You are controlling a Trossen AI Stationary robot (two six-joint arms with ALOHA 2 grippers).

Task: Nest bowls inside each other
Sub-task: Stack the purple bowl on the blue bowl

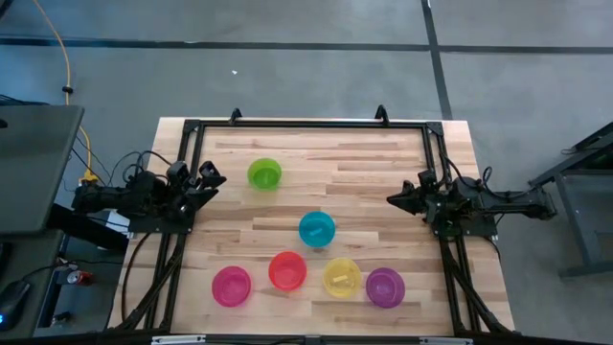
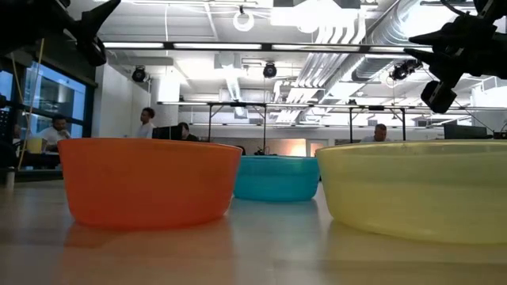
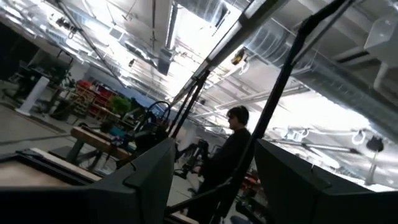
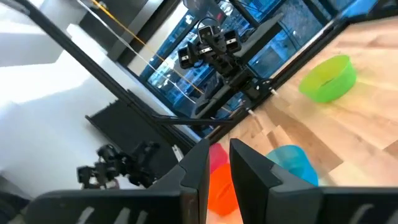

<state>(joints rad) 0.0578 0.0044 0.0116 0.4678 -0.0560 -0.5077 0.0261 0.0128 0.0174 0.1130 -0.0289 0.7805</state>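
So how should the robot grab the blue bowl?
By its rim, probably from straight above. The blue bowl sits upright with its mouth open and space around it, so one finger can slip inside and one outside the thin wall. The right gripper looks closest.
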